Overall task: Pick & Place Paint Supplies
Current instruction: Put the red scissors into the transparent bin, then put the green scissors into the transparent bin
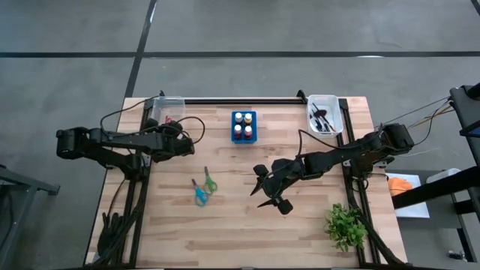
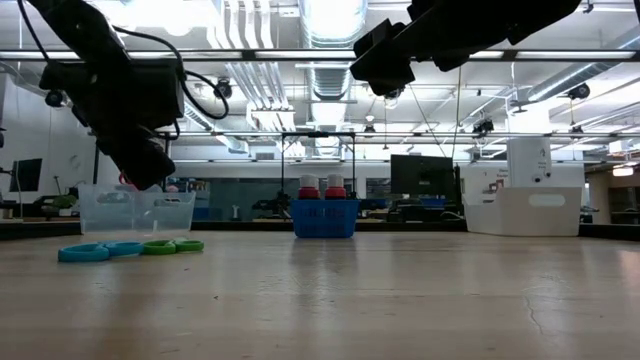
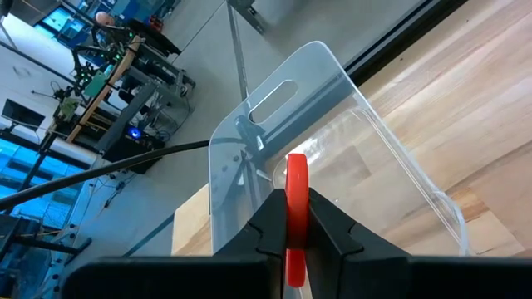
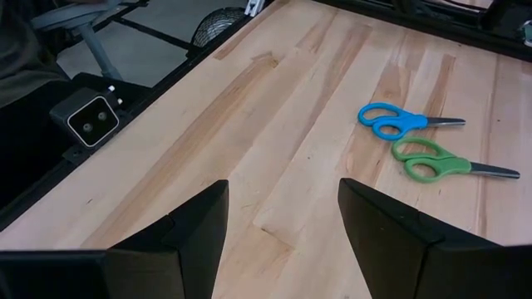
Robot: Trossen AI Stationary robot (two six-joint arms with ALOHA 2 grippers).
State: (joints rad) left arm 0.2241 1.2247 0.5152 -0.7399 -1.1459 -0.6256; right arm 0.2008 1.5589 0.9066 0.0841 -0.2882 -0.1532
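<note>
Progress looks about midway: left gripper (image 3: 287, 241) has its jaws clamped on the red scissors (image 3: 296, 195), hanging above the clear bin (image 3: 332, 124) at the left back corner of the surface (image 1: 247, 232), not released yet. Red handle stands edge-on between the jaws; which way the blades point is hidden. Right bin (image 1: 328, 114) already holds dark-handled brushes (image 1: 322, 120), and bottles sit in the blue holder (image 1: 244, 126). Left to do: blue scissors (image 4: 399, 121) and green scissors (image 4: 440, 162), lying flat just beside each other mid-surface (in the high view long axes run roughly front-to-back, handles toward the front edge, blades toward the back). Right gripper (image 4: 283, 224) hovers near them, jaws apart, nothing held
</note>
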